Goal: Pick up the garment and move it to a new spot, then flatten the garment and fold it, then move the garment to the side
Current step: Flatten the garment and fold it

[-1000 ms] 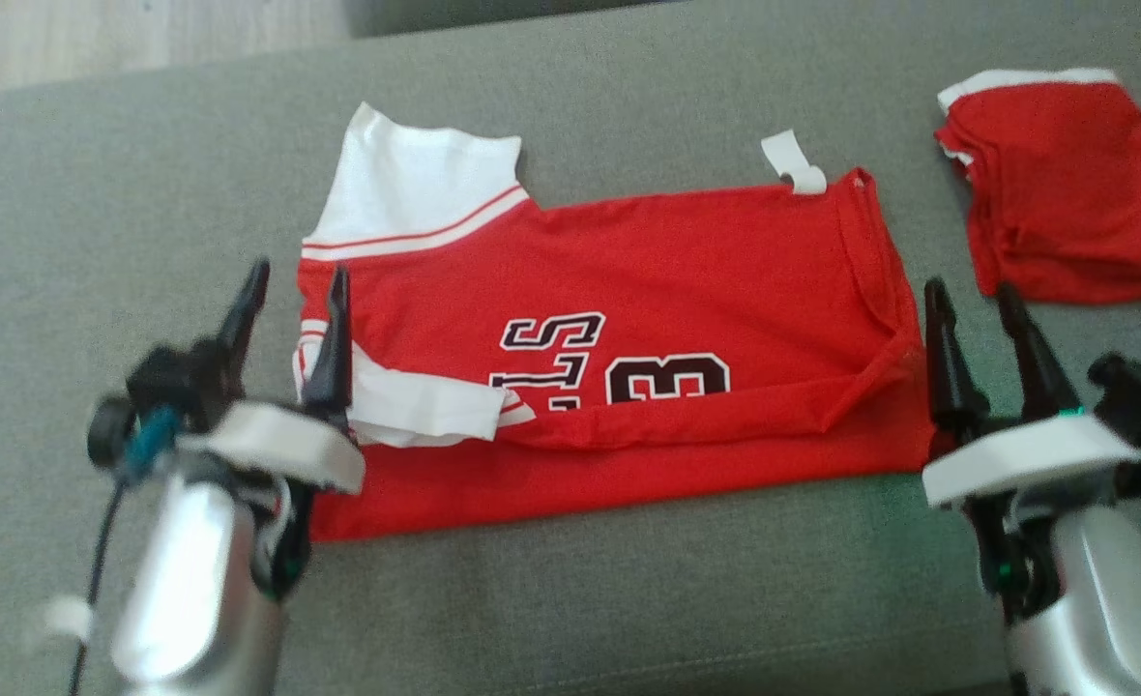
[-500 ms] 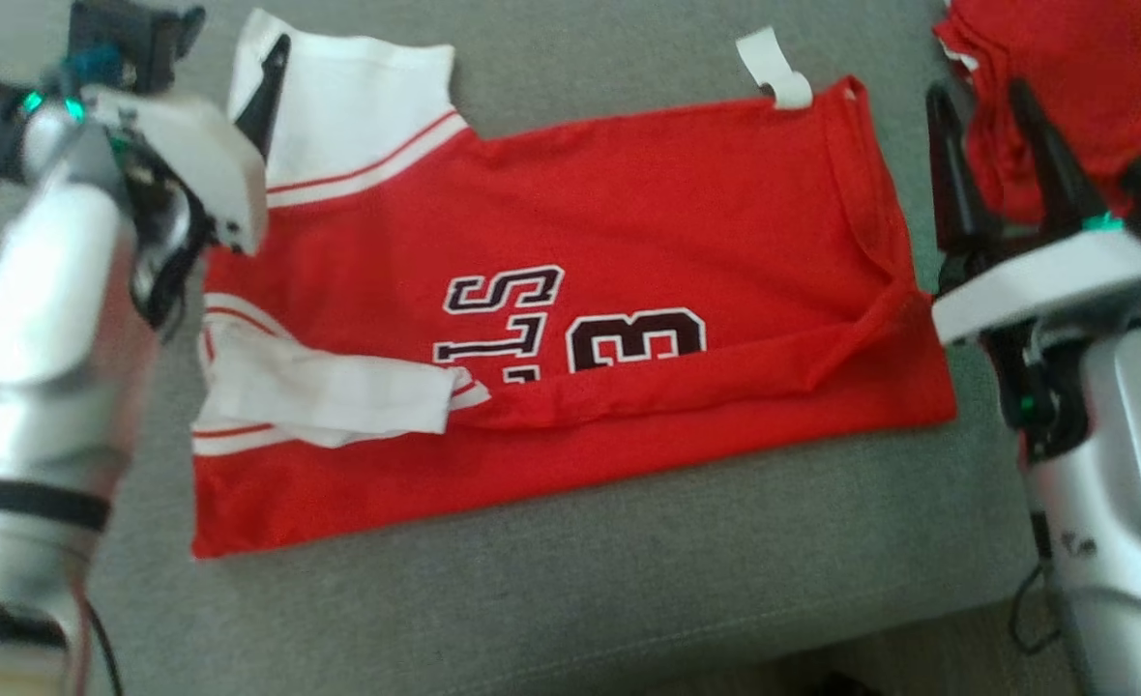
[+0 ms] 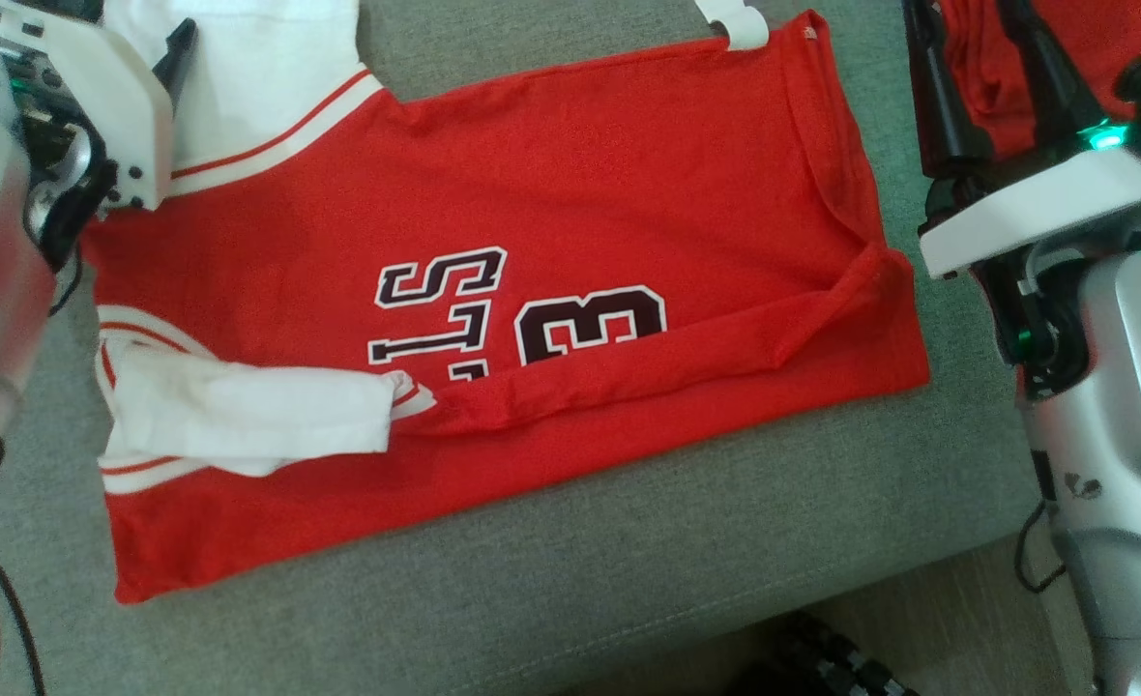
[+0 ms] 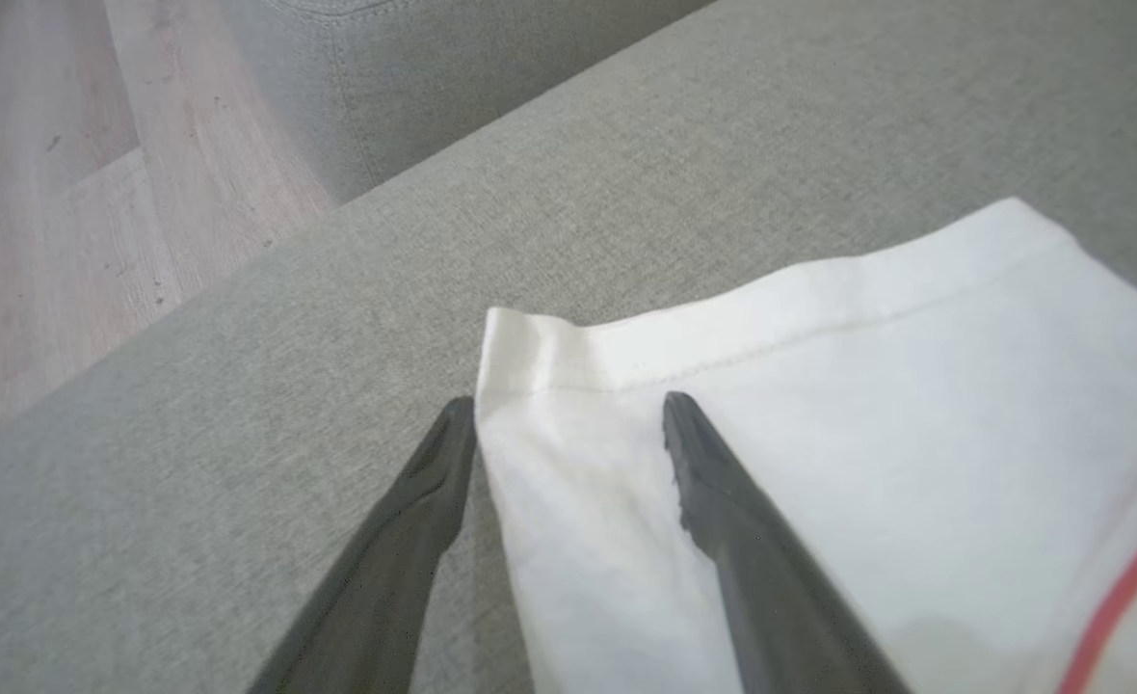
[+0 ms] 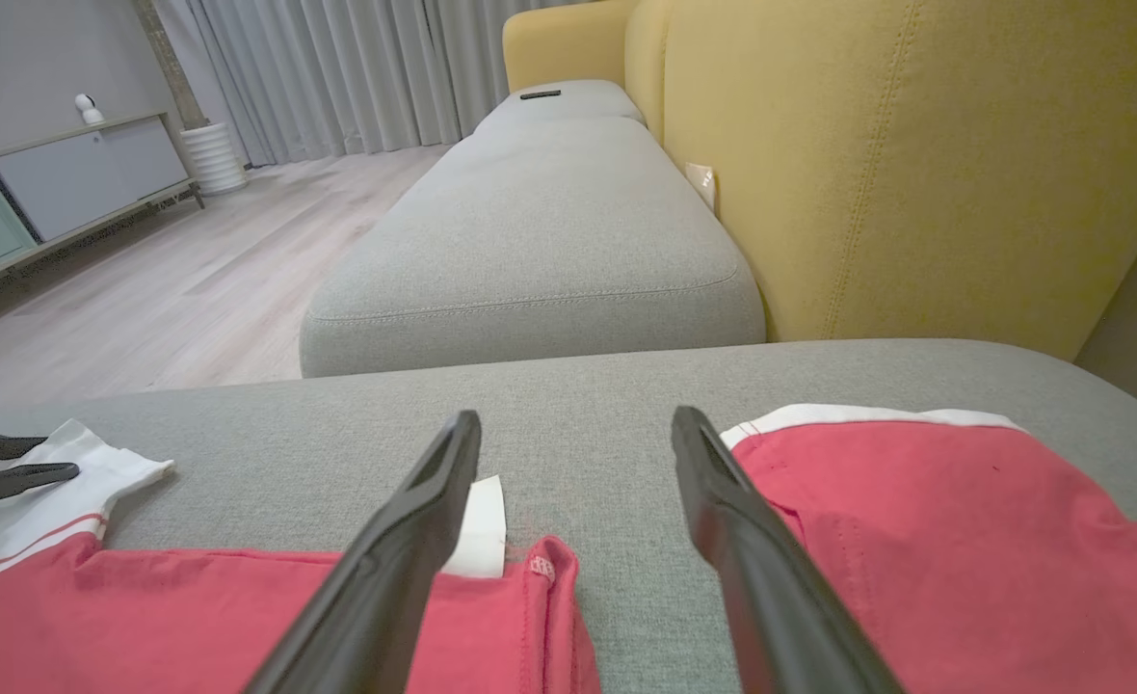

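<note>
Shirt (image 3: 580,193) lies half-folded; our left gripper (image 4: 568,414) gapes over its white sleeve (image 4: 819,386), our right gripper (image 5: 576,429) gapes at its hem corner.

The garment (image 3: 570,193) is matt cloth, the sofa (image 3: 629,580) coarse-woven fabric, the floor (image 4: 48,193) seemingly smooth wood.

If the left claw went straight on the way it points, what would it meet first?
The left claw would likely meet the jersey's white sleeve at its hemmed corner; depth is unclear.
</note>
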Controlling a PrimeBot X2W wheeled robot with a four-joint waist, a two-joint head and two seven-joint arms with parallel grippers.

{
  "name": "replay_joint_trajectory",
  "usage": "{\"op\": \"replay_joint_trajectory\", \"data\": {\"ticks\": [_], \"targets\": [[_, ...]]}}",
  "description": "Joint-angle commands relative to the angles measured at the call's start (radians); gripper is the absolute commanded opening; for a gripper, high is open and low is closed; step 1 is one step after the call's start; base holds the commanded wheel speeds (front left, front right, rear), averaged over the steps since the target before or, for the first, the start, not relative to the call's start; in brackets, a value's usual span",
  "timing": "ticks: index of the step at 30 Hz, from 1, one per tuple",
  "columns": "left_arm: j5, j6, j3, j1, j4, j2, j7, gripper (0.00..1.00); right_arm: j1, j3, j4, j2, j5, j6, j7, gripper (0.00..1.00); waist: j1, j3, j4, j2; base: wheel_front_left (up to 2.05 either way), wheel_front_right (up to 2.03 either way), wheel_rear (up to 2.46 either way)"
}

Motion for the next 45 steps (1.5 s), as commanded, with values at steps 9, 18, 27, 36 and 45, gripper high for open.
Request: {"op": "replay_joint_trajectory", "data": {"ticks": [9,18,27,36,45], "targets": [[-0.134,0.002,-0.094,-0.081,0.024,0.046,0.064,0.44,-0.037,0.022,-0.021,-0.054,0.021,-0.001,-0.029,1.00,-0.0001,0.021,-0.001,0.0000,0.00,0.00,0.00],[-0.224,0.002,-0.156,-0.088,-0.021,0.036,-0.043,0.00,-0.056,0.020,0.003,-0.110,0.018,-0.001,0.014,1.00,-0.0001,-0.022,0.063,0.0000,0.00,0.00,0.00],[-0.214,0.002,-0.183,-0.084,-0.040,-0.030,-0.241,0.00,-0.108,0.053,0.065,-0.191,0.088,-0.001,0.116,1.00,-0.0001,-0.083,0.179,0.0000,0.00,0.00,0.00],[-0.208,0.002,-0.228,-0.060,-0.111,-0.065,-0.289,0.00,-0.157,0.170,0.225,-0.287,0.156,-0.001,0.243,1.00,-0.0001,-0.076,0.259,0.0000,0.00,0.00,0.00],[-0.214,0.002,-0.267,-0.047,-0.159,-0.059,-0.277,0.00,-0.213,0.319,0.348,-0.347,0.270,-0.001,0.340,1.00,-0.0001,-0.059,0.281,0.0000,0.00,0.00,0.00]]}}
